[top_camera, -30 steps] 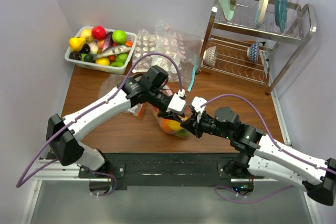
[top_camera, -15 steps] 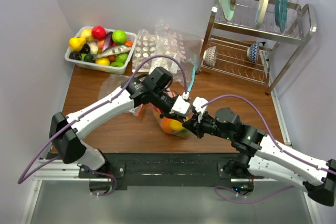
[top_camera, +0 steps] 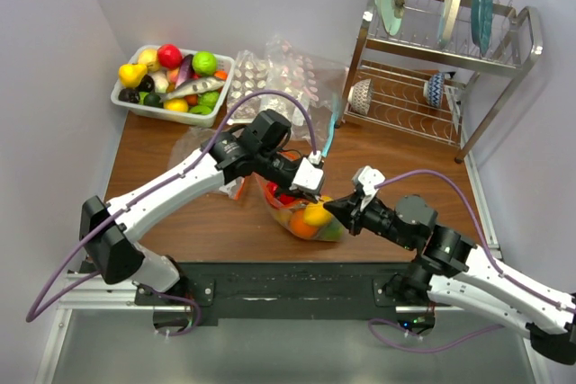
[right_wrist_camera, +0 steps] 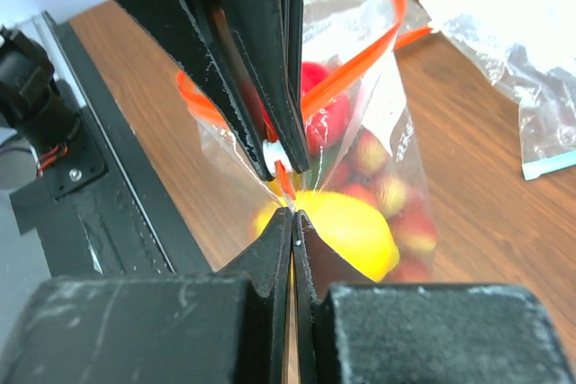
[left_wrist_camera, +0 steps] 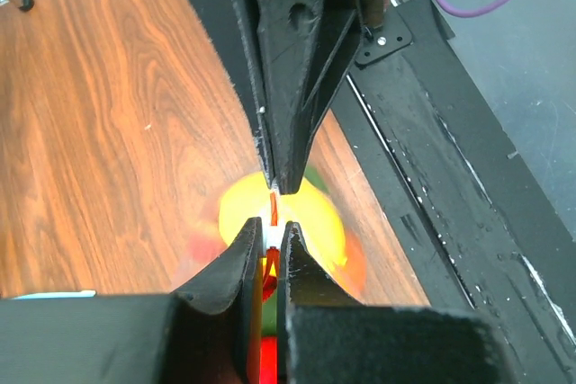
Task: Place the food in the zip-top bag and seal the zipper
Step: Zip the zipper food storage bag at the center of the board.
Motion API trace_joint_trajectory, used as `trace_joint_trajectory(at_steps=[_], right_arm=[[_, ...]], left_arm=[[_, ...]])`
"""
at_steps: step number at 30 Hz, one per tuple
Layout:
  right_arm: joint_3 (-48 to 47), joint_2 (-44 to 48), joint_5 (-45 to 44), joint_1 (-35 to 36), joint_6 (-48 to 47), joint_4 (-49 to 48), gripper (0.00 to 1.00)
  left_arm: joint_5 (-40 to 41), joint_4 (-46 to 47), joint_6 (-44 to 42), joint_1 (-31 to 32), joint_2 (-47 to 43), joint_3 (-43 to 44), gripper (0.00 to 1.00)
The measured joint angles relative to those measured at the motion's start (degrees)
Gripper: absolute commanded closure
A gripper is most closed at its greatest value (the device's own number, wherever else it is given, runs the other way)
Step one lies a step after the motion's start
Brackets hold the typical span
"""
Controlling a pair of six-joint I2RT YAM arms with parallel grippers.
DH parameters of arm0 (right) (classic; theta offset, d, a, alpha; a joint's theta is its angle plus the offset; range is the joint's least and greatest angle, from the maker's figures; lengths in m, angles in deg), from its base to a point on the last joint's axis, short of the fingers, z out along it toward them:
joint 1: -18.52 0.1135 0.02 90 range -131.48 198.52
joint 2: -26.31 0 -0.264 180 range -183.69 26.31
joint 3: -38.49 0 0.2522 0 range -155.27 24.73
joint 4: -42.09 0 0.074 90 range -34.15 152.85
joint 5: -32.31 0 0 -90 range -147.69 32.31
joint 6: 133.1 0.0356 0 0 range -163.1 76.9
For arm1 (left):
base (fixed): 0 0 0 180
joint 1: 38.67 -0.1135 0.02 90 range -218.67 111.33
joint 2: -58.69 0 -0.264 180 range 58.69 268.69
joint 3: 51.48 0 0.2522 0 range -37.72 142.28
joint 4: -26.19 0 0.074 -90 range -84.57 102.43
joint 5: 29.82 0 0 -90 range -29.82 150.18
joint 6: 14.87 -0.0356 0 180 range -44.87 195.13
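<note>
The zip-top bag [top_camera: 301, 220] stands on the wooden table, holding a yellow lemon [right_wrist_camera: 346, 227], a red apple [right_wrist_camera: 326, 107] and a red grape cluster [right_wrist_camera: 389, 193]. My left gripper [left_wrist_camera: 271, 229] is shut on the white slider of the orange-red zipper [right_wrist_camera: 360, 51], whose far part still gapes in a loop. My right gripper [right_wrist_camera: 292, 216] is shut on the bag's end, just below the slider. The two grippers meet tip to tip over the lemon [left_wrist_camera: 315, 222]. In the top view the left gripper [top_camera: 317, 190] is upper left of the right gripper [top_camera: 331, 209].
A white tray [top_camera: 162, 116] of toy fruit sits at the back left. Spare clear bags [top_camera: 279, 74], one with a teal strip [top_camera: 329, 137], lie behind. A wire dish rack [top_camera: 432, 69] fills the back right. The black base plate [top_camera: 288, 281] runs along the near edge.
The left gripper has closed on the zipper's slider. The right gripper has drawn back to the right with the bag's end, and the bag has shifted right with it.
</note>
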Motion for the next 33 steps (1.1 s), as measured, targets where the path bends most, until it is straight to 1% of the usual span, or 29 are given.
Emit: trace_joint_trajectory(at_steps=[1, 4, 10, 14, 18, 27, 33], right_arm=[[0.0, 0.1, 0.0, 0.0, 0.0, -0.3, 0.94], [0.0, -0.3, 0.1, 0.0, 0.0, -0.8, 0.72], [0.0, -4.2, 1.6, 0.0, -0.3, -1.7, 0.66], [0.0, -7.3, 2.4, 0.0, -1.2, -2.1, 0.66], [-0.3, -8.2, 3.0, 0.0, -2.3, -2.6, 0.68], [-5.3, -9.6, 4.8, 0.0, -5.0, -2.7, 0.69], [-8.0, -11.9, 6.6, 0.0, -6.8, -2.7, 0.78]], left_arm=[[0.0, 0.2, 0.5, -0.1, -0.1, 0.0, 1.0], [0.7, 0.0, 1.1, -0.5, -0.3, 0.0, 1.0], [3.1, -0.9, 2.5, -3.0, -0.4, -0.1, 1.0], [2.7, -0.9, 2.7, -2.9, -0.4, -0.1, 1.0], [1.9, -0.9, 3.0, -2.9, -0.5, -0.1, 1.0], [-0.1, -0.9, 3.0, -2.9, -3.7, -0.1, 1.0], [-1.1, -1.4, 3.0, -2.4, -3.9, 0.0, 1.0]])
